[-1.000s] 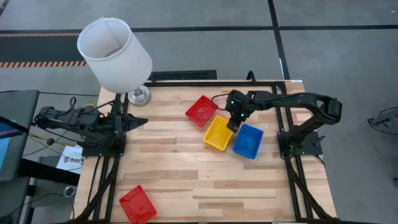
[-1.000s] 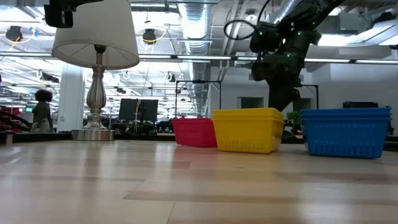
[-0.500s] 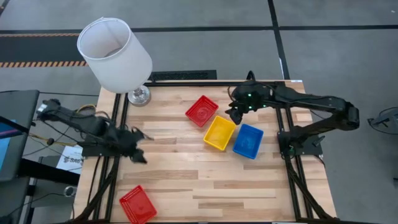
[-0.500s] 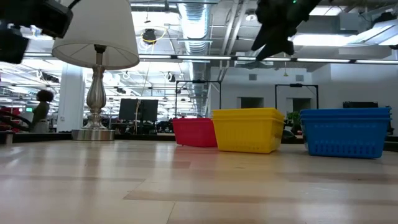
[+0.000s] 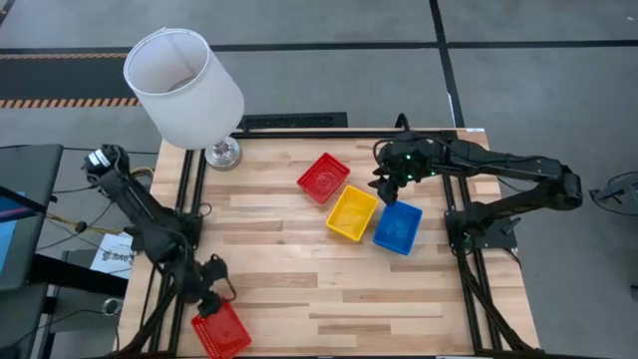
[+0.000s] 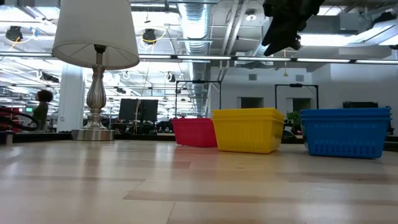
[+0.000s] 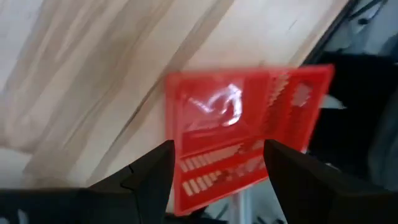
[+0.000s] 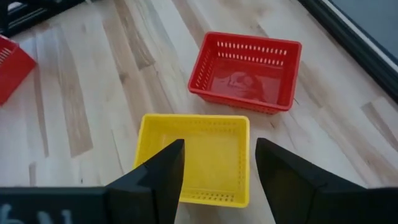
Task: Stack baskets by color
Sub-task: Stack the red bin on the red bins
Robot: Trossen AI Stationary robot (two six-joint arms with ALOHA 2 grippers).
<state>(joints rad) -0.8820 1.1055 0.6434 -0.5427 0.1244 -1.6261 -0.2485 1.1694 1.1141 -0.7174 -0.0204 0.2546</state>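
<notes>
1. Baskets first: a lone red basket [image 5: 220,331] lies at the table's [image 5: 299,289] near-left corner. A second red pile [image 5: 323,178], a yellow pile [image 5: 351,212] and a blue pile [image 5: 398,225] sit close together towards the far-right part of the table. From the low view the blue one shows several rims nested, so I judge it already stacked.

2. My left gripper [image 5: 211,286] hangs just above the lone red basket with its fingers wide apart and nothing between them. My wrist camera looks down past both fingers onto that basket.

3. My right gripper [image 5: 387,185] is raised above the gap between the yellow and blue piles, fingers spread, holding nothing.

4. Handling, as I judge it: these look like thin plastic mesh trays, light and a little springy. A hard squeeze would likely flex the wall, and a smooth rim could slip.

5. Where I would take hold: one finger inside and one outside a side wall of the lone red basket, near the middle of that wall, so it hangs level.

6. Being light, it may skate on the wood or off the near-left corner if I nudge it sideways, so a straight descent seems wise.
</notes>
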